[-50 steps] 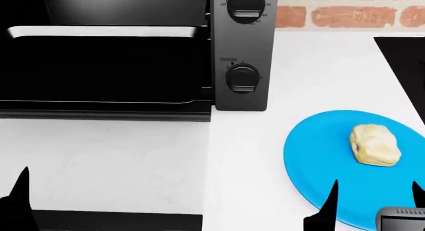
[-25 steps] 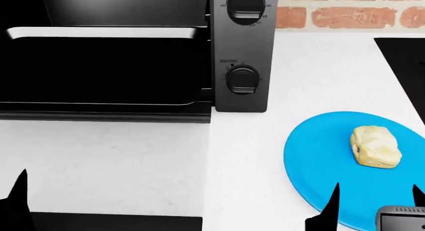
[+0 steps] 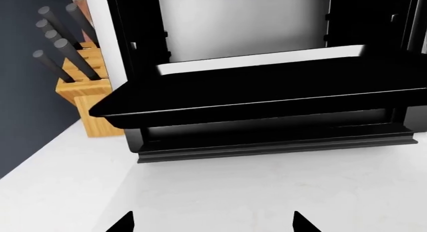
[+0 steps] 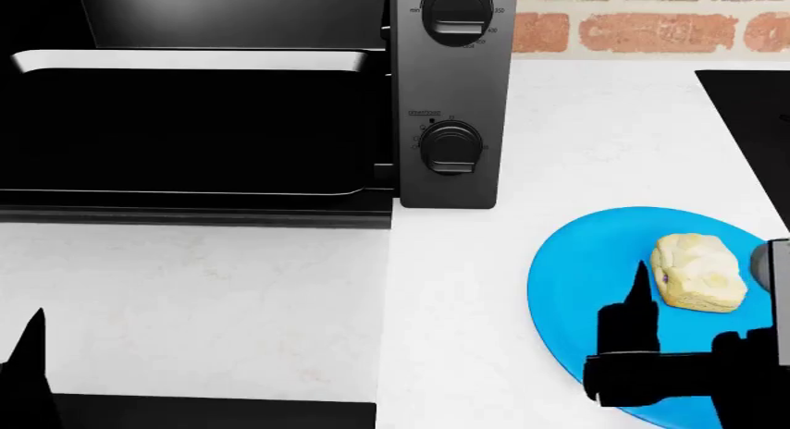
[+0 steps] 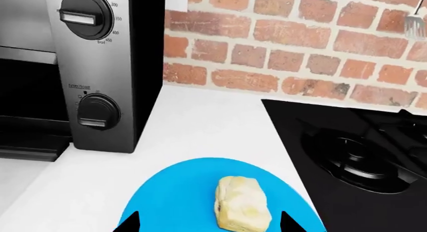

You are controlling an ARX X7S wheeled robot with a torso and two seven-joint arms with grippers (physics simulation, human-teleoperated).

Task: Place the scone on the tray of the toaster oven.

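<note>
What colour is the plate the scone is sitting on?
Bright blue. The plate under the scone shows best in the right wrist view.

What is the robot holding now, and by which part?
Nothing. The scone lies free on the plate; the right gripper is open just short of it, and the left gripper is open over bare counter.
</note>
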